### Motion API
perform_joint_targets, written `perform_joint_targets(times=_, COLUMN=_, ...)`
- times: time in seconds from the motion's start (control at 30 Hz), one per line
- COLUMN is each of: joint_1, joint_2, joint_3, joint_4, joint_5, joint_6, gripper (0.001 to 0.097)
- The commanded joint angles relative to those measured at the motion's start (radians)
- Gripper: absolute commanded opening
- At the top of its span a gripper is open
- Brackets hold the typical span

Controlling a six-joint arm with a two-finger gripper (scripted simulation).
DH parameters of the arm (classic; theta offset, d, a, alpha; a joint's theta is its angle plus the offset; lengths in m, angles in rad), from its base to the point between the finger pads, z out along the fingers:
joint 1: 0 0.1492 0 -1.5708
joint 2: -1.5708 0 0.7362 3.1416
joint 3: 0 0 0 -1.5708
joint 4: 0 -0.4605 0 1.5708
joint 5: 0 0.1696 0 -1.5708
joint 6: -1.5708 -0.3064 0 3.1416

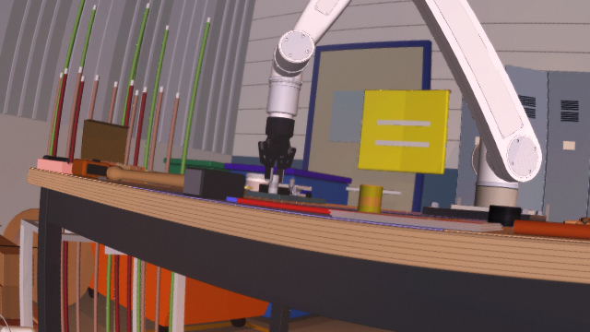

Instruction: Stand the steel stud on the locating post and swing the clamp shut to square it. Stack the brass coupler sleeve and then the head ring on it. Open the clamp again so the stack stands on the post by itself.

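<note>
The steel stud (274, 183) stands upright on the green fixture plate (286, 198), on the locating post, between my fingers. My gripper (275, 175) is closed on the upper part of the stud and holds it. The clamp (297, 189) sits just to the right of the stud; I cannot tell whether it touches it. The brass coupler sleeve (370, 198) stands upright on the mat further right. I cannot make out the head ring.
A black-headed wooden mallet (184, 180) lies on the bench left of the fixture. A blue bin (309, 182) stands behind the fixture. A black puck (504, 215) and an orange rod (551, 228) lie at the right. The bench's front edge runs close below the mat.
</note>
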Motion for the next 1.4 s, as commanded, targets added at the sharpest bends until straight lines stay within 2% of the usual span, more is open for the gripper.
perform_joint_targets(times=0.0, joint_1=0.0, joint_2=-0.002, joint_3=0.001, joint_4=0.0, joint_5=-0.001, joint_6=0.0, gripper=0.046)
perform_joint_targets(times=0.67, joint_1=0.0, joint_2=-0.039, joint_3=0.02, joint_4=0.0, joint_5=-0.057, joint_6=0.0, gripper=0.046)
perform_joint_targets(times=1.1, joint_1=0.0, joint_2=-0.047, joint_3=0.025, joint_4=0.0, joint_5=-0.07, joint_6=0.0, gripper=0.046)
perform_joint_targets(times=1.37, joint_1=0.0, joint_2=-0.09, joint_3=0.052, joint_4=0.001, joint_5=-0.138, joint_6=0.0, gripper=0.046)
